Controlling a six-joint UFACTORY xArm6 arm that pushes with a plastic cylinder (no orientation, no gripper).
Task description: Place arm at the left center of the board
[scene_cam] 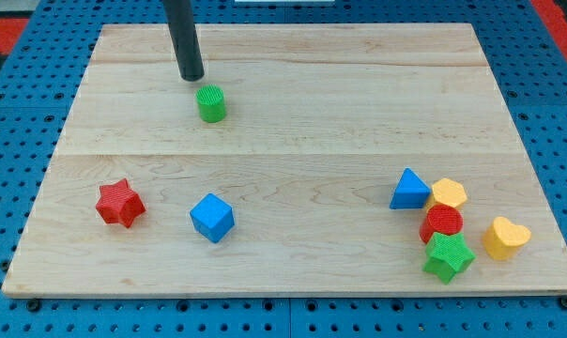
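The rod comes down from the view's top, and my tip (191, 77) rests on the desk (293, 113) in its upper left part. The green cylinder (210, 103) stands just beside the tip, at about 5 o'clock from it, not clearly touching. Well below lie the red star (120, 203) and, at 3 o'clock from it, the blue cube (212, 218). At the lower right sits a cluster: blue triangle (410, 190), yellow hexagon (448, 194), red cylinder (442, 222), green star (449, 256), with the yellow heart (505, 237) just beside them at 3 o'clock.
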